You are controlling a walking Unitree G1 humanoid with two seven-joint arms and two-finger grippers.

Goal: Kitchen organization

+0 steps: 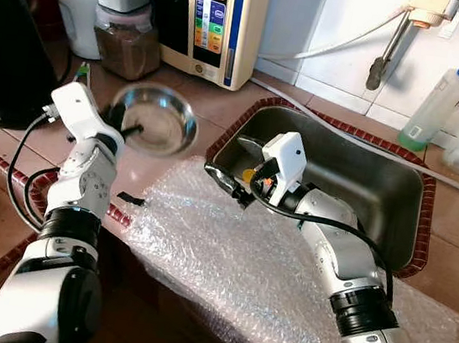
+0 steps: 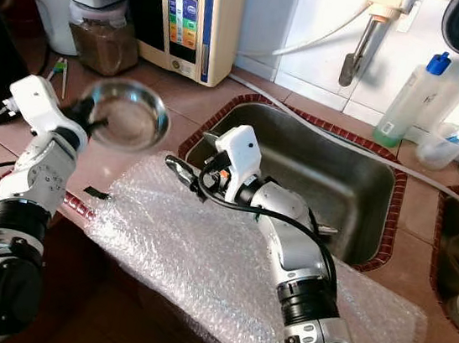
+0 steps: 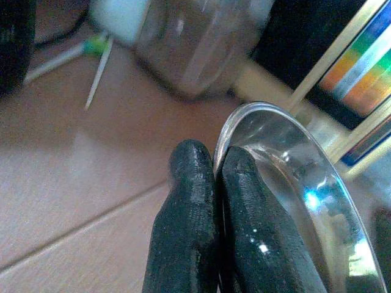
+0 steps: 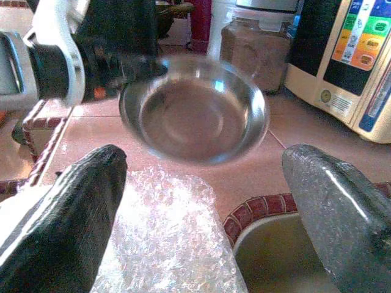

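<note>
Home kitchen, steel sink (image 1: 396, 193), tiled counter (image 1: 5, 201)

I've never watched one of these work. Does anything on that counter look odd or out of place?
Yes: a sheet of bubble wrap lies spread over the counter edge beside the sink. The left gripper holds a steel bowl by its rim, tilted in mid-air.

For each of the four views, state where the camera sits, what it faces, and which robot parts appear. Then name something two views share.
Left eye, head: faces counter and sink; both arms.
Right eye, head: same scene.
Left wrist: left gripper pinching the steel bowl rim.
Right wrist: right gripper, open, facing bowl and left arm.
Shared: the bowl, bubble wrap.
</note>
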